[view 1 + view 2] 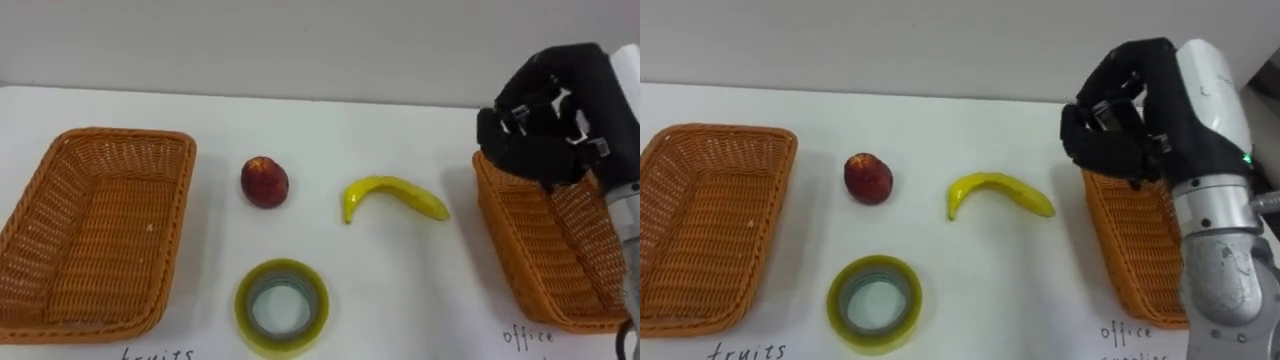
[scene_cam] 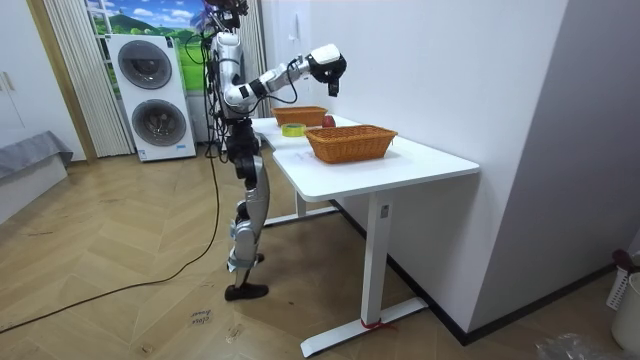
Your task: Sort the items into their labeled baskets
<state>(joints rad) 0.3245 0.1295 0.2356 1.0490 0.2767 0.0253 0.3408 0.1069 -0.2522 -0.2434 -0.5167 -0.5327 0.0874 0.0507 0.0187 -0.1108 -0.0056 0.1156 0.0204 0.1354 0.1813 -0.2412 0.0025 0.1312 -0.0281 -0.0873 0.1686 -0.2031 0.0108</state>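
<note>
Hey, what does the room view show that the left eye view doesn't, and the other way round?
Room view: the robot standing at the table, stacked washing machines, wood floor. Left eye view: the banana and handwritten basket labels. Both: two baskets, tape, red fruit, and the right hand raised over the table.

Right arm: lifted up high and reaching out in front, sharply bent at the elbow.
Right wrist: tipped slightly up.
Right hand [image 1: 1125, 130]: black, palm facing down, fingers curled in with nothing in them.
Body: standing up straight on both legs.
</note>
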